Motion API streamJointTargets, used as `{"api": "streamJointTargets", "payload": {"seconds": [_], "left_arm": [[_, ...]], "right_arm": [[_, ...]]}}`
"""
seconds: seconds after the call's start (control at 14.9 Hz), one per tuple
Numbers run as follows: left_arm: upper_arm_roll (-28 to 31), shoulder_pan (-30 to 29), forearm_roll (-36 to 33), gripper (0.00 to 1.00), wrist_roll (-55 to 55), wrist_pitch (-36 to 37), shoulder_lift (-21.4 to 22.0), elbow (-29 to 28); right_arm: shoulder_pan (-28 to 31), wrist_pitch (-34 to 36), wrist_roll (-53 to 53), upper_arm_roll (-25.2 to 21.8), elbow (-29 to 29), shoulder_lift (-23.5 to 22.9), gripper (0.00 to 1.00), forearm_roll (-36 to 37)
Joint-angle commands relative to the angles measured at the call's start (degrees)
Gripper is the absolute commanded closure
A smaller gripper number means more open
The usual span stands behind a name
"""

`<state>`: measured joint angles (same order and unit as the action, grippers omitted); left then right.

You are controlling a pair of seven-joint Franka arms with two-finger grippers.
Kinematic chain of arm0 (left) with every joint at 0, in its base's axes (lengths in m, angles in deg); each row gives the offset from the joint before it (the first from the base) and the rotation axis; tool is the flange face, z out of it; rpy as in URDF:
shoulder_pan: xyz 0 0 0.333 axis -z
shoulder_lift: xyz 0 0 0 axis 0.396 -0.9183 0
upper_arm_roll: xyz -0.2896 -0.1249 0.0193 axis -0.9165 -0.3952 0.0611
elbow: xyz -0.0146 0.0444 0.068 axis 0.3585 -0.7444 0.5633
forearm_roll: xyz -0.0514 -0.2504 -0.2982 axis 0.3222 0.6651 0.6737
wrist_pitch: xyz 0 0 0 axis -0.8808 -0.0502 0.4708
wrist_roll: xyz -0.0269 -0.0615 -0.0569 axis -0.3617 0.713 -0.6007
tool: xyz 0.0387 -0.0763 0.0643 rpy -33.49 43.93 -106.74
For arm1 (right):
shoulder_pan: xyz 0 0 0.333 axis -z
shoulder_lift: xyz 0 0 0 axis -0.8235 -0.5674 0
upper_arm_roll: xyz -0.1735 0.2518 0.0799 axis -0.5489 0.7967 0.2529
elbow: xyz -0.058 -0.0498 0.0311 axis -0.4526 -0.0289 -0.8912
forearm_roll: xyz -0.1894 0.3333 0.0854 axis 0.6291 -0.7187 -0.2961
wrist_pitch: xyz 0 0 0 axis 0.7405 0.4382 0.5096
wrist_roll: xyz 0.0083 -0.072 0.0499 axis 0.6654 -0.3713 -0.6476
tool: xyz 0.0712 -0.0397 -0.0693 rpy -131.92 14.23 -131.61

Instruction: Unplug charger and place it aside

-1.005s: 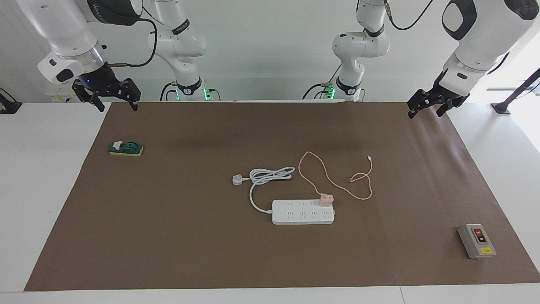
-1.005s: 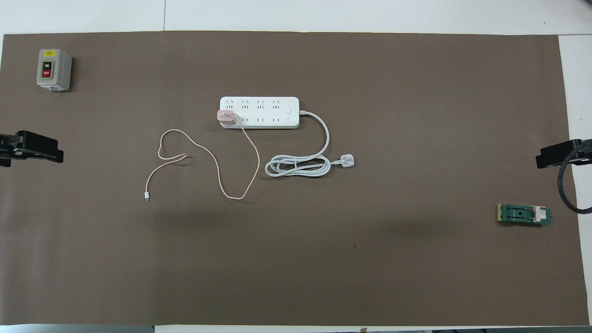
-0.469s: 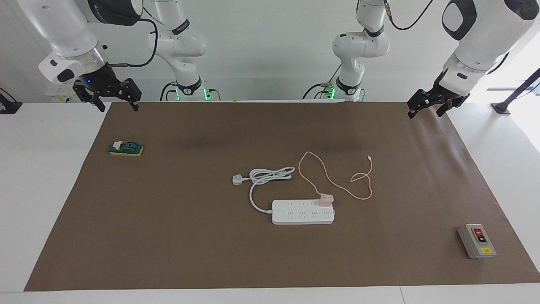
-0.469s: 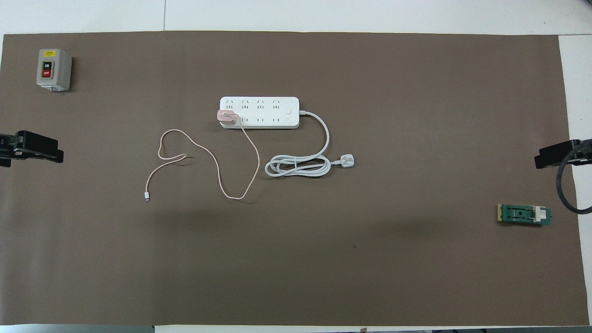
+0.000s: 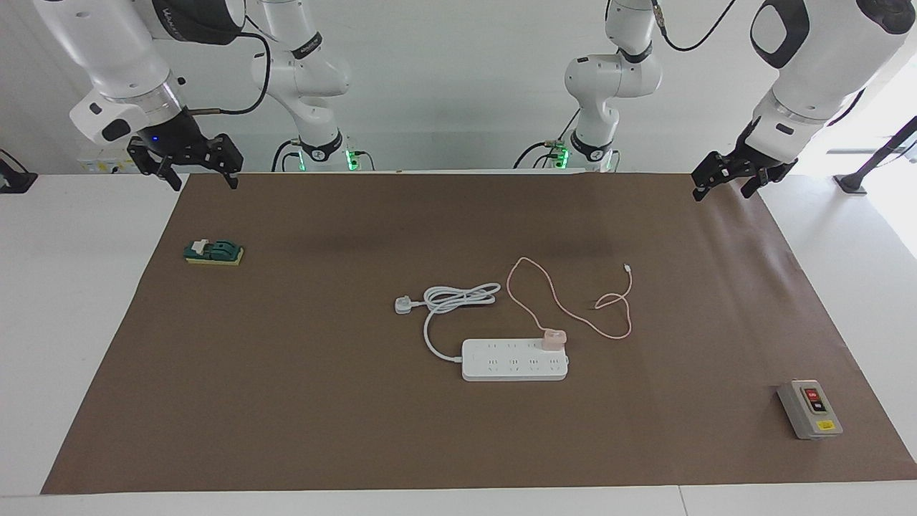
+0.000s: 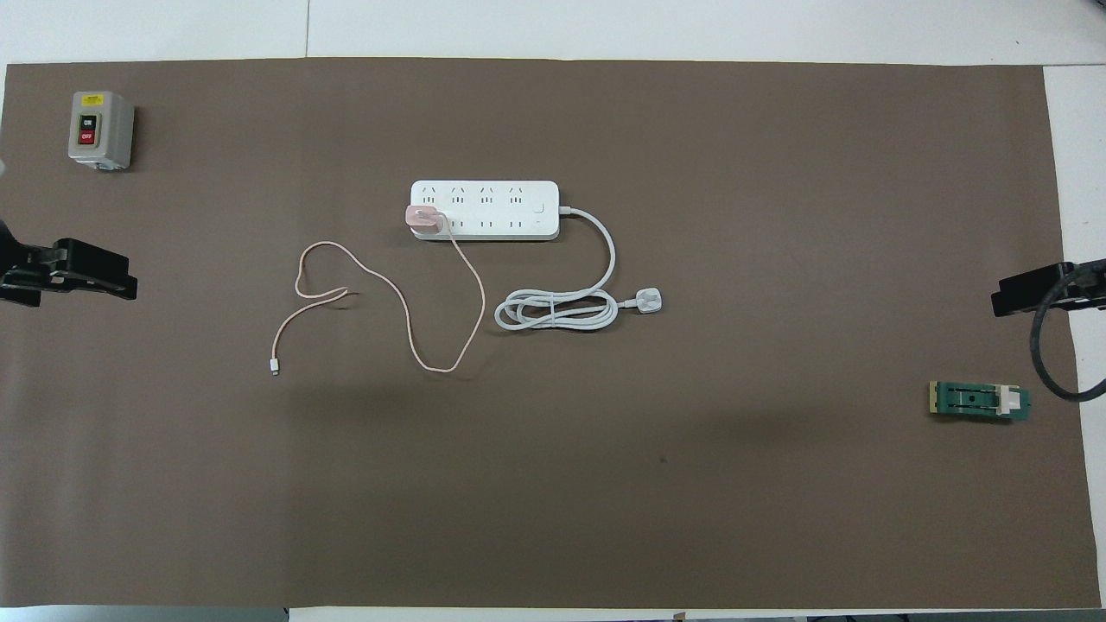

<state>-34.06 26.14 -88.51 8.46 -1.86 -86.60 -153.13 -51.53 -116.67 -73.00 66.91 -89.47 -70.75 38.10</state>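
A matt brown paper-like sheet (image 5: 286, 401) covers the smooth white tabletop (image 5: 71, 301). The power strip (image 5: 514, 360) and pink charger (image 5: 553, 338) look like smooth, slightly glossy plastic.

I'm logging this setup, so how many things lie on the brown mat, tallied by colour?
Pink: 1, the charger with its cable.
White: 1, the power strip with its cord.
Grey: 1, the button box.
Green: 1, the small switch block.
Total: 4.
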Motion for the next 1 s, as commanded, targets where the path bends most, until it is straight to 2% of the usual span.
{"api": "streamJointTargets", "payload": {"seconds": [0.0,0.67,0.94], "left_arm": [[-0.39,0.97,-1.17,0.0,2.38,1.19,-4.21,4.09],[-0.13,-0.7,-1.17,0.0,0.71,1.1,-4.03,4.09],[-0.21,-0.79,-1.08,0.0,3.43,0.57,-4.21,4.18]], "right_arm": [[0.31,0.35,-0.01,0.36,-0.69,0.58,0.0,-0.54],[0.23,-0.01,0.43,0.54,-1.13,0.58,0.0,-0.63],[0.23,-0.27,1.22,0.54,-1.31,0.49,0.0,-2.39]]}}
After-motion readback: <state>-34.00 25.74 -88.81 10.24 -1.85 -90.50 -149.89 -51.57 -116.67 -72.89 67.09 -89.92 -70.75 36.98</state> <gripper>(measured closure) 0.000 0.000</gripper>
